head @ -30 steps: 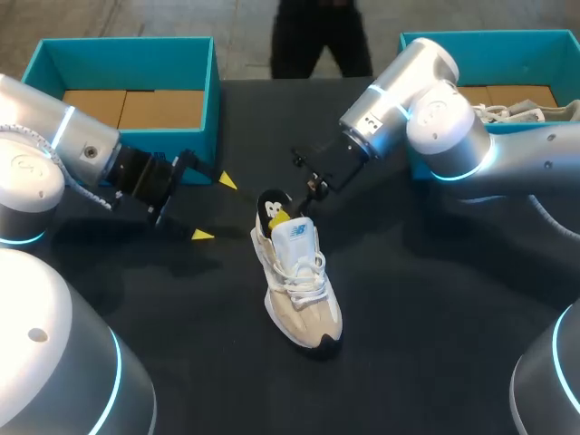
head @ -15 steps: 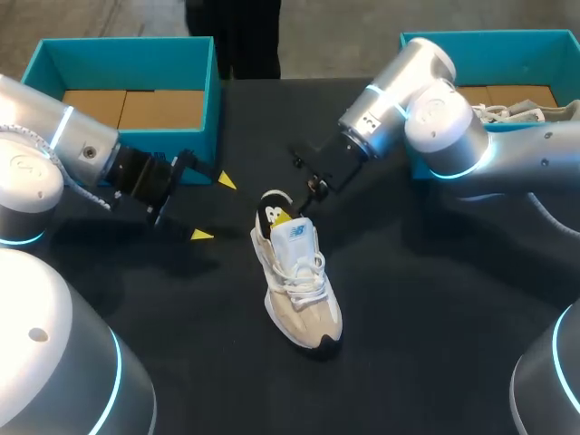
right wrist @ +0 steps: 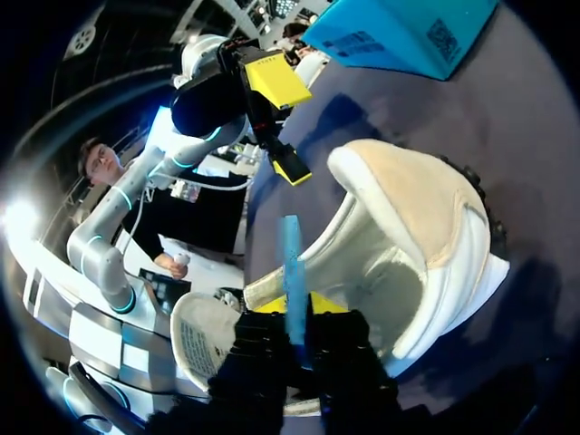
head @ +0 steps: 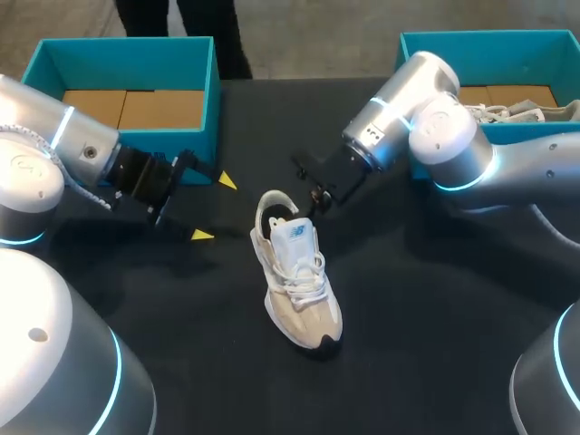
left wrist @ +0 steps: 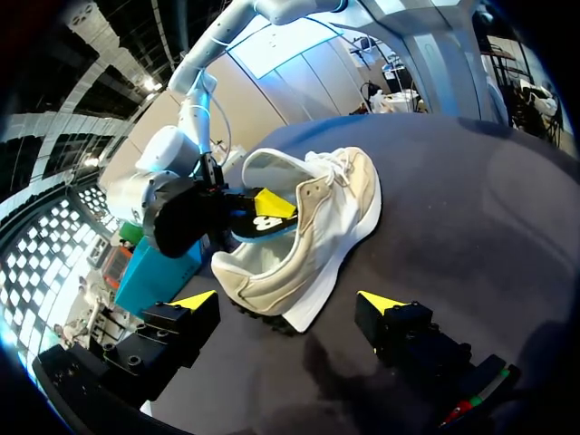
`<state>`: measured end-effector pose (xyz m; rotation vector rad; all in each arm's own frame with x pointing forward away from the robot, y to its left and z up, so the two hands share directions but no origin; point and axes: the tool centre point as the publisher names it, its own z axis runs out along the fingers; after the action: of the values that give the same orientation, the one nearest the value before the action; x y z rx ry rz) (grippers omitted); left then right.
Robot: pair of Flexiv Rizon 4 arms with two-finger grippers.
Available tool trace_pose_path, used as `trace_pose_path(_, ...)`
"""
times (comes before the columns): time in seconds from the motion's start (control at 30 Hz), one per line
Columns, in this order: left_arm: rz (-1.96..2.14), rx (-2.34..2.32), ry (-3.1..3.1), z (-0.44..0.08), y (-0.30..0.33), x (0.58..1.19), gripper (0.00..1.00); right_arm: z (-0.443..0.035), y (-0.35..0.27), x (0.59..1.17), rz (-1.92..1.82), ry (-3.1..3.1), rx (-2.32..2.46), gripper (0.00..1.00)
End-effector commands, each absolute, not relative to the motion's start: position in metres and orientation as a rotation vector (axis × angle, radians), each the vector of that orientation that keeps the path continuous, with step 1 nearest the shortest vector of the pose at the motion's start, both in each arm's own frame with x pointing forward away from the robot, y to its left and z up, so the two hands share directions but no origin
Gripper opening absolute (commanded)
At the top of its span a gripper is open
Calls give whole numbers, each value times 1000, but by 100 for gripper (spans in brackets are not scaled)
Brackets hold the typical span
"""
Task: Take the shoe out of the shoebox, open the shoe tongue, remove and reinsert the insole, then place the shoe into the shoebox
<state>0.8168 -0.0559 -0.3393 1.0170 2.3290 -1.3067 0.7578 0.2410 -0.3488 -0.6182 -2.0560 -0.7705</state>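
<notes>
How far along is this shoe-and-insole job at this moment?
Done: the shoe lies on the table, out of the shoebox, tongue apparently raised. In hand: the right gripper is shut on the insole, which is partly inside the heel opening; going out or back in cannot be told. The left gripper hangs open, apart from the shoe. Left: seat the insole, box the shoe.

Shoe (head: 297, 276) on table (head: 426, 317), mid-area, heel to far side, toe toward robot; L shoebox (head: 204, 109) at far-L corner; R shoebox (head: 507, 38) at far-R, second shoe (head: 521, 111) inside; left gripper (head: 215, 208) L of heel, apart; right gripper (head: 311, 196) just behind heel, insole (right wrist: 291, 254) pinched betw. its fingers, lower end in shoe.
</notes>
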Motion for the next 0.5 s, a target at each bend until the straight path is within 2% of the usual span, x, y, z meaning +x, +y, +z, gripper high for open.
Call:
trace_pose_path(0.03, -1305, 1020, 2329, -339, -56, 818, 100, -341, 243, 763, -764, -2077, -612, 31)
trace_pose_path(0.13, -1308, 1023, 2328, -340, -57, 819, 100, -339, 243, 765, -766, -2090, -609, 36)
trace_pose_path(0.5, -1313, 1023, 2328, -340, -58, 819, 100, -329, 241, 772, -774, -2124, -607, 40)
